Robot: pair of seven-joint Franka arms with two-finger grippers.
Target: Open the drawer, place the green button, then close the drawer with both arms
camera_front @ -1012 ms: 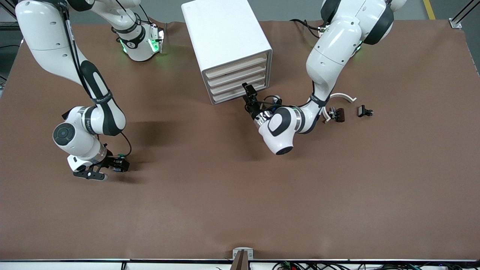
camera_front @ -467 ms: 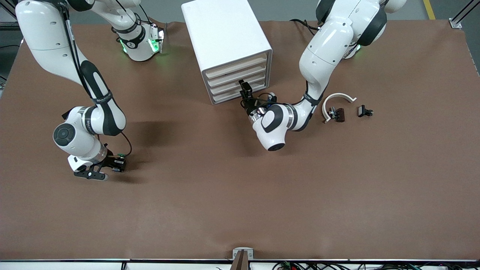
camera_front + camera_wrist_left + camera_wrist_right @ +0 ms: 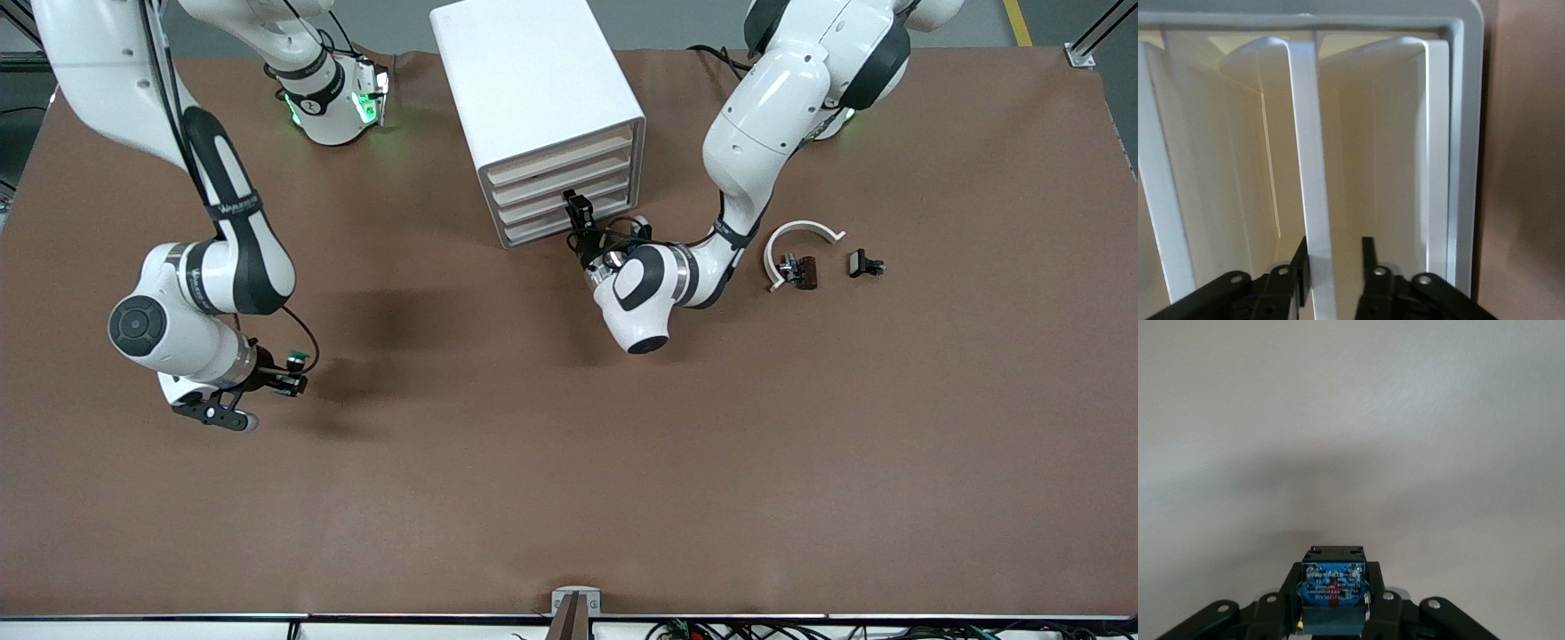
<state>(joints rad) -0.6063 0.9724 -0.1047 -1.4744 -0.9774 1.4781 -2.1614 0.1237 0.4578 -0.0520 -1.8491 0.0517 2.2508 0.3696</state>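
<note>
Button (image 3: pixel 296 359), a tiny part with a green round cap, black middle and blue-grey base, sits clamped in the right claw (image 3: pixel 292 382), raised over bare brown counter (image 3: pixel 569 498) toward the right arm's end; of everything in use it lies lowest in the front view. In the right wrist view the blue base (image 3: pixel 1331 597) is pinched between the two black fingers (image 3: pixel 1386 613), with its small print too fine to read.

Toward the left arm's end, a small black-brown clip piece (image 3: pixel 799 269) rests inside the curve of a white C-shaped plastic band (image 3: pixel 797 233), and a second small black clip (image 3: pixel 863 263) lies just beside them, apart from the band. All three are well clear of the cabinet front.

Farther from the front camera stands the white boxy cabinet (image 3: pixel 524 80) with four shallow cream-white tray drawers stacked in its front. The left claw (image 3: pixel 580 213) is at the lip of a lower drawer (image 3: pixel 542 220); the left wrist view shows its fingers (image 3: pixel 1369 257) drawn in on either side of the thin cream front edge (image 3: pixel 1313 200), closing on it. Which of the two lower drawers it is closing on is hard to make out. The drawer interiors are partly visible in the left wrist view, and the left arm's wrist covers part of the counter in front of the cabinet.
</note>
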